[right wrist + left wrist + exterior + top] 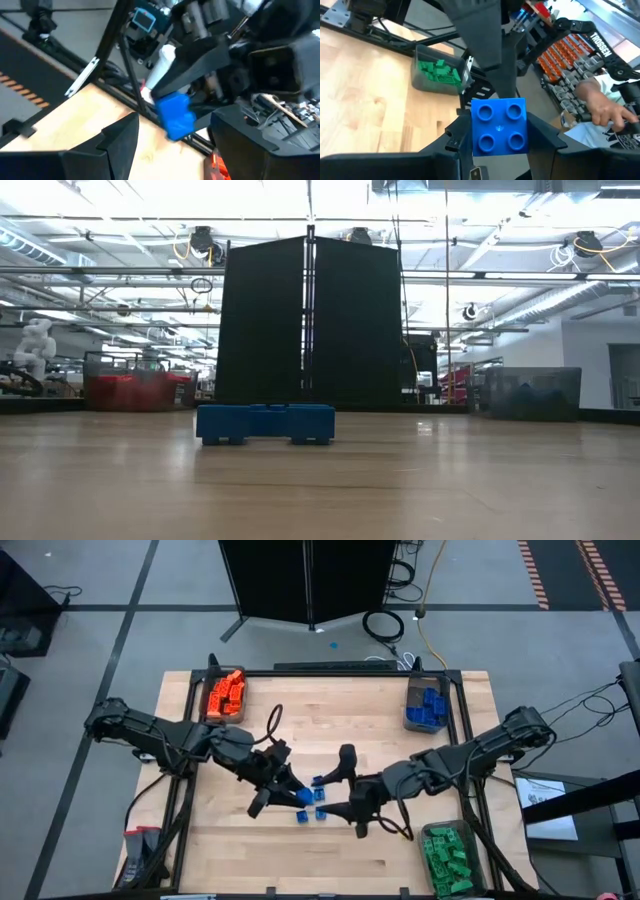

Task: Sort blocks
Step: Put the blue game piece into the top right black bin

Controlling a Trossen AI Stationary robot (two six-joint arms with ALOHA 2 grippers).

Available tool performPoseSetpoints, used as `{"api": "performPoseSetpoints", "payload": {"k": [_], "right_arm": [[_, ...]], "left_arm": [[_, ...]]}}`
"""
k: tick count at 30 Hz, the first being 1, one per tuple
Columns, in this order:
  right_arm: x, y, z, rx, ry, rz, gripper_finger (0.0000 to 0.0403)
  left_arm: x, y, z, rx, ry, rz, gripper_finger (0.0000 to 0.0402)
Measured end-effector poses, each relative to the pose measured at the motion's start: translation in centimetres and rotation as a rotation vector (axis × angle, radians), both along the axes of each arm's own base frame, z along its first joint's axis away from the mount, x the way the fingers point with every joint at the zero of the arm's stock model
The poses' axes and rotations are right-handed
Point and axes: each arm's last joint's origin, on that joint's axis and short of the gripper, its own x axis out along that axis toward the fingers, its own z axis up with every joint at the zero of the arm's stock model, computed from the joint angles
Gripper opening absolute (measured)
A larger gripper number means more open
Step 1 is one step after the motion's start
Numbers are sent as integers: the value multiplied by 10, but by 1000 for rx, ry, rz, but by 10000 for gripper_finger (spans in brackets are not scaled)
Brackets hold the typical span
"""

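Two arms, dark throughout, each built of chunky jointed segments, with black cables looping off the links. Left gripper [284, 790] and right gripper [350, 786] each carry two matte black fingers [119, 136], flat and angular. White "TROSSEN" lettering [601, 44] on one dark link.

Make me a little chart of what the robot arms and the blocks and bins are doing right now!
left gripper: shut on a blue block, mid table
right gripper: open, empty, facing the left gripper
loose blocks: a few blue ones on the table between the arms
orange bin: far left corner, orange blocks
blue bin: far right corner, blue blocks
green bin: near right corner, green blocks
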Motion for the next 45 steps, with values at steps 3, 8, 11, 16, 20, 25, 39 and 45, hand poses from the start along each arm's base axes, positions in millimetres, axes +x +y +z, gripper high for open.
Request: {"api": "performPoseSetpoints", "payload": {"k": [3, 8, 11, 16, 20, 25, 39, 45], "right_arm": [[0, -1, 2, 16, -12, -4, 245], [3, -1, -3, 22, 15, -2, 245], [4, 0, -3, 35, 12, 12, 245], [6, 2, -9, 50, 42, 20, 245], [9, 7, -12, 51, 44, 47, 245], [15, 13, -25, 46, 80, 57, 245], [18, 15, -30, 44, 92, 50, 230], [20, 11, -30, 31, 87, 40, 207]], "left_arm": [[5, 0, -7, 10, 38, 1, 127], [15, -4, -19, 11, 84, -35, 127], [21, -7, -27, 8, 112, -61, 127], [24, -8, -29, 0, 113, -82, 127], [25, -7, -29, -3, 109, -79, 127], [25, -7, -29, -23, 119, -76, 127], [25, -7, -26, -35, 93, -91, 127], [26, -8, -24, -42, 76, -99, 127]]}}
